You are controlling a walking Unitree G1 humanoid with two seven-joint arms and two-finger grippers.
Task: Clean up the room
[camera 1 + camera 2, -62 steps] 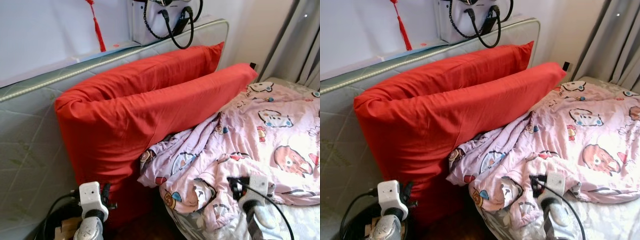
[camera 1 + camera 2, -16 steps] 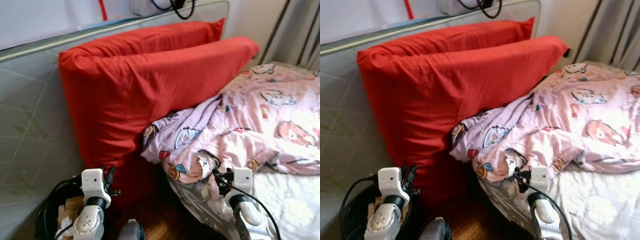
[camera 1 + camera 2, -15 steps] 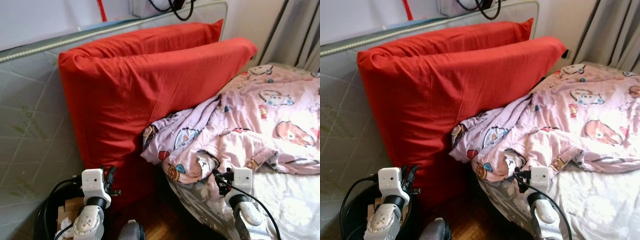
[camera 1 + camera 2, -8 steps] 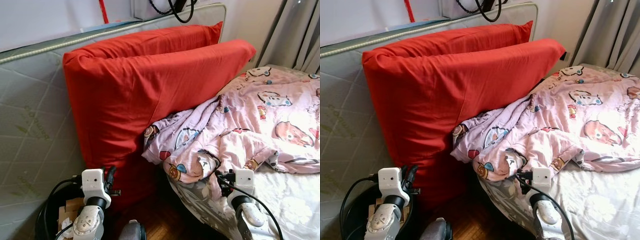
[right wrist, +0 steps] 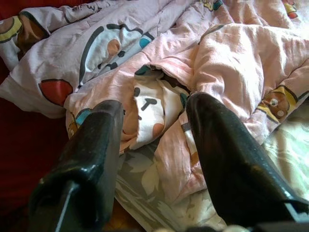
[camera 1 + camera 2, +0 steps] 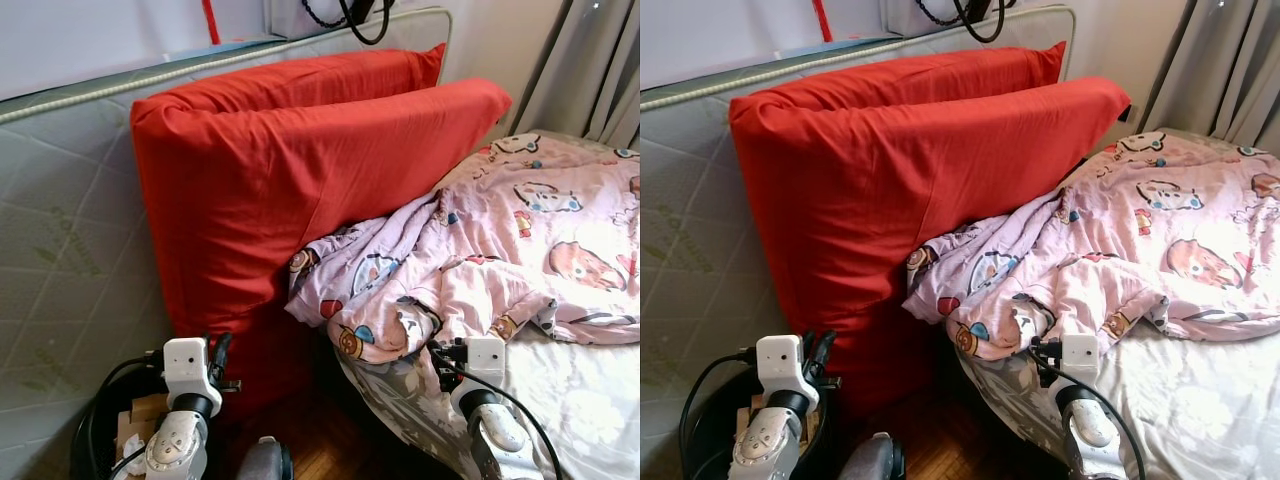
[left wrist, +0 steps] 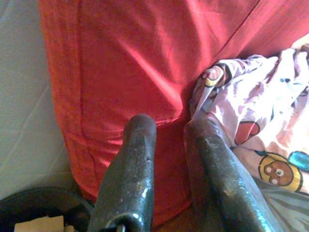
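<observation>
My right gripper [image 5: 152, 125] is hovering open near the crumpled pink cartoon blanket [image 6: 500, 240]; my left gripper [image 7: 169, 135], slightly parted, is facing the red pillow [image 6: 290, 170].

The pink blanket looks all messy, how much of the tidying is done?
Looks only partly done: two red pillows stand propped along the mattress. In hand: nothing; the open right gripper hovers over the pink blanket, and the open left gripper points at the pillows. Left, as things lie: the blanket is bunched up on the bed, hanging over its edge.
</observation>
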